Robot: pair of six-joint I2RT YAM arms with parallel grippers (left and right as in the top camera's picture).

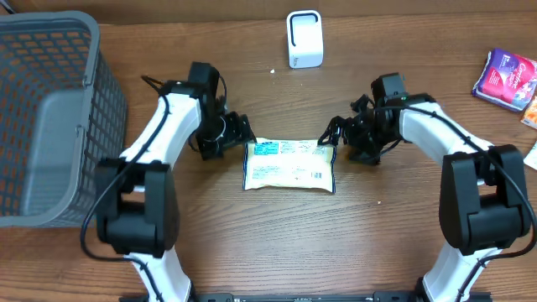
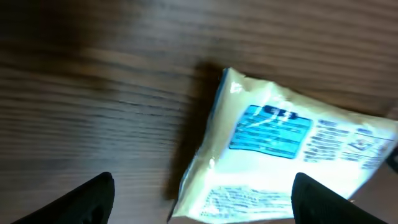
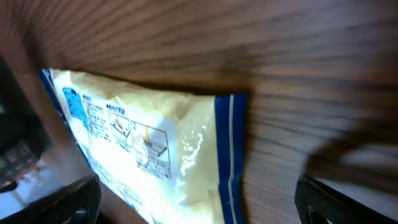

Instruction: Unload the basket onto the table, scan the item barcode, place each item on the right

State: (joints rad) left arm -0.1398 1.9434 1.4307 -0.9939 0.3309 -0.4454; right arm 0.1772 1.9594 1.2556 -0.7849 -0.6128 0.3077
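The item, a white packet with blue edges and printed text (image 1: 289, 164), lies flat on the wooden table between both arms. My left gripper (image 1: 237, 134) stands at its upper left corner. In the left wrist view the jaws (image 2: 205, 198) are wide open and the packet's (image 2: 292, 155) edge lies between the fingers without being pinched. My right gripper (image 1: 336, 137) is at the upper right corner. It too is open (image 3: 202, 200), with the packet's (image 3: 149, 149) blue-striped end between its fingers. The print includes a barcode at the packet's right end.
A white scanner (image 1: 304, 39) stands at the back centre of the table. A grey mesh basket (image 1: 50, 117) fills the left side. A purple packet (image 1: 506, 78) and other items lie at the far right edge.
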